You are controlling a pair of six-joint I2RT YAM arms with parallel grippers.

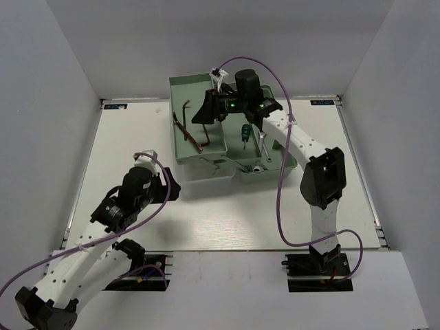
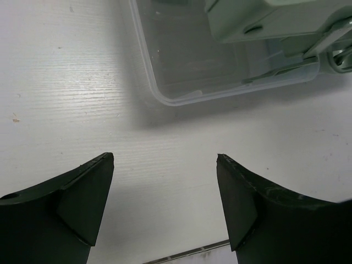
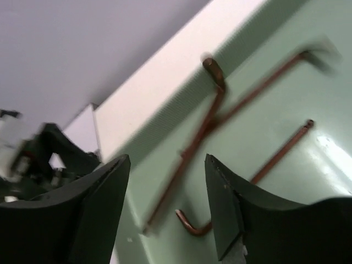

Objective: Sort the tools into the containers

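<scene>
Top external view first: my right pincer hangs over the left tray of the mint-green toolbox. The thin hex keys lie on the tray floor just below and ahead of its tips. Behind that pincer, towards its own arm, the neighbouring tray holds a green-handled screwdriver with a silver wrench beside it.

On the right wrist camera the picture is blurred. I can still see the right pincer standing moderately open with nothing between the fingers. The hex keys sit crossed on the green floor just beyond the gap, apart from both fingers. Whether the fingers touch the tray I cannot tell.

My left pincer hangs well above the white bench, near the front of the toolbox. Its wrist camera shows the left pincer spread wide and holding nothing, with only bare bench under the gap. A clear tub lies ahead of the tips, apart from them, with green toolbox parts above it.
</scene>
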